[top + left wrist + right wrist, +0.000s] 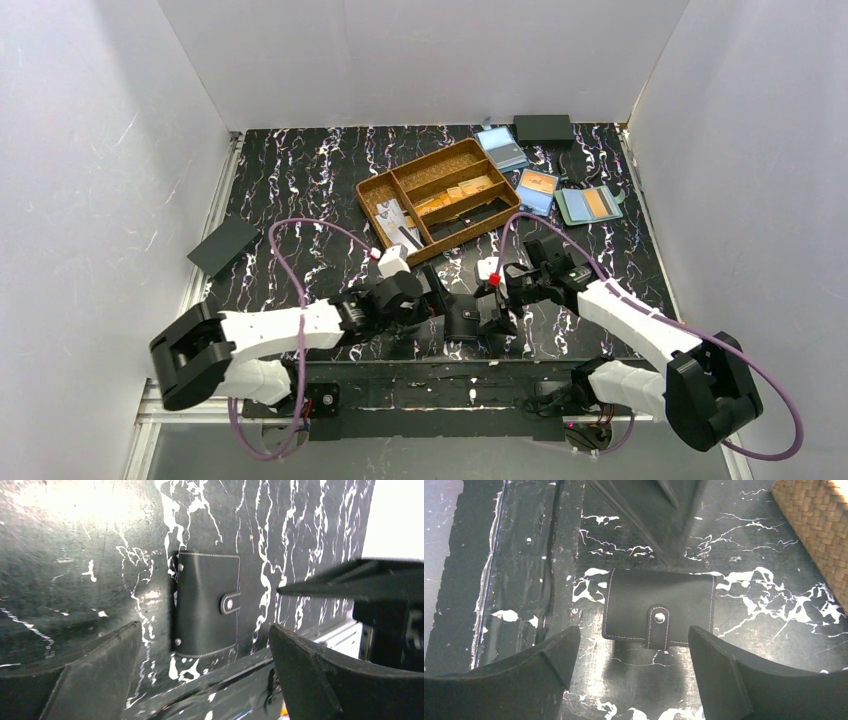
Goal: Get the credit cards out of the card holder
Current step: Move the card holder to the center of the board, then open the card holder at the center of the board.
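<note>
The card holder [462,318] lies flat near the table's front edge, a small black bifold, closed, with its snap tab fastened. In the left wrist view the card holder [207,605] sits just beyond my left gripper [204,630], whose jaws stand wide open and hold nothing. My right gripper [633,632] is open too, and the card holder [659,605] lies a little ahead of its tips. From above, the left gripper [438,302] and right gripper [497,308] flank the holder. The credit cards are hidden inside it.
A woven tray [372,205] behind the grippers holds pale and orange cards. Two blue holders [503,148] [538,190], a grey-green bifold [590,205] and a black box [543,127] sit at the back right. A flat black item [224,245] lies left.
</note>
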Controlling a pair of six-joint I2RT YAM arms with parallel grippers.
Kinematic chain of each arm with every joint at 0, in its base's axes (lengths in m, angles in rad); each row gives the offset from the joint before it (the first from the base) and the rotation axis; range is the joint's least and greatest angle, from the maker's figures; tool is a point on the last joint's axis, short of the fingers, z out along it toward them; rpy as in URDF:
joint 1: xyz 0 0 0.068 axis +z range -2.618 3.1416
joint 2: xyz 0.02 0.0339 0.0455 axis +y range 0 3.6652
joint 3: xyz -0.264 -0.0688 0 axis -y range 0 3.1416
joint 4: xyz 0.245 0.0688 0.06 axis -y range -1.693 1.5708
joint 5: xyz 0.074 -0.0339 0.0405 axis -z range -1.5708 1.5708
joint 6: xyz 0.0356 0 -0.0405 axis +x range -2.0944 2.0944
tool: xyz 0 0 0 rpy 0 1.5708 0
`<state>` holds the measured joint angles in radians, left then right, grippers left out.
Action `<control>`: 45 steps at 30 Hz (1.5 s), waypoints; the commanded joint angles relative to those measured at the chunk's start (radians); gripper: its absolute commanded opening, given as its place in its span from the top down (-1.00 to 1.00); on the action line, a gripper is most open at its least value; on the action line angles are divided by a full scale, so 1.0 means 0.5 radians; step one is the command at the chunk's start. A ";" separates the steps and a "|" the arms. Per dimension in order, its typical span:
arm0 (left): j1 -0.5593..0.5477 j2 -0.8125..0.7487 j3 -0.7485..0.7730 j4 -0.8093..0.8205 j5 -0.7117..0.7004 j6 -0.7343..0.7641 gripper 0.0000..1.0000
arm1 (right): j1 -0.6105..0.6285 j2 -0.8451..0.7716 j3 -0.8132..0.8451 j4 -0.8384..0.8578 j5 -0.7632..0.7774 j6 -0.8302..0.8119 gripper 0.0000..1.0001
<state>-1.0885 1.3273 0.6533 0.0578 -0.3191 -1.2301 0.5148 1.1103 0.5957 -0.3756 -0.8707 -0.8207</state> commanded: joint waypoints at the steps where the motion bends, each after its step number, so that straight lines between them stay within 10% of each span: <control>1: -0.006 -0.318 -0.205 0.029 0.068 0.532 -0.97 | 0.096 0.040 -0.004 0.125 0.100 0.065 -0.70; 12: -0.004 -0.663 -0.604 0.349 0.209 0.455 -0.91 | 0.342 0.127 -0.009 0.347 0.495 0.196 -0.19; 34: -0.004 -0.038 -0.642 0.926 0.303 0.182 -0.51 | 0.471 0.345 -0.012 0.427 0.780 0.282 -0.08; 45: -0.004 0.089 -0.641 1.009 0.313 0.127 -0.49 | 0.477 0.406 0.028 0.383 0.793 0.280 0.33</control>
<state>-1.0885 1.3468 0.3233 0.5846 -0.1555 -1.1610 0.7467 1.2938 0.5911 -0.1822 -0.4763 -0.6834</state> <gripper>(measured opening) 0.747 0.384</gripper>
